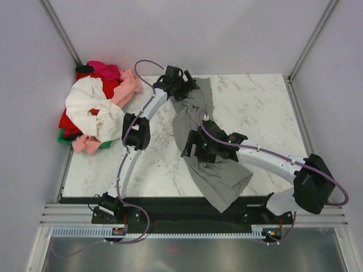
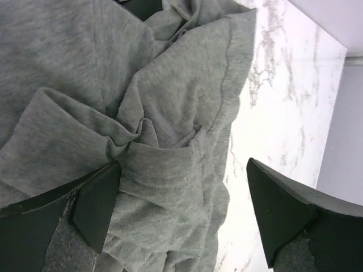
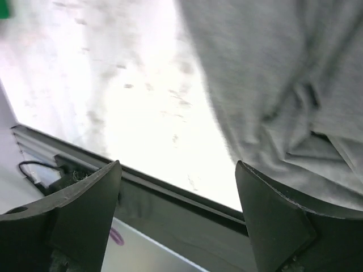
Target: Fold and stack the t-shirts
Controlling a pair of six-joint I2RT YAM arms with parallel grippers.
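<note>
1. Grey cloth takes up the middle of the scene. We see the grey t-shirt (image 1: 218,173) lying in a rumpled diagonal band across the marble desk (image 1: 261,107). It runs from the far middle toward the near edge, where its lower end overlaps the dark front strip.
2. At the far end of that band the left fingers (image 2: 96,207) stand wide apart, released. In the left wrist view, bunched folds and a hemmed edge of the shirt fill the gap between them. The cloth lies against the finger on the left of that view, while the other finger sits over bare marble. Nothing is pinched.
3. The right fingers (image 3: 85,209) are spread just as wide and hold nothing. Between them we see bare desk and its dark front edge, and the grey cloth lies off to one side, touching neither finger.
4. The other t-shirts (image 1: 93,110) sit in a loose heap at the desk's far left corner. A white one is on top, with red, pink and magenta around it and green at the bottom.
</note>
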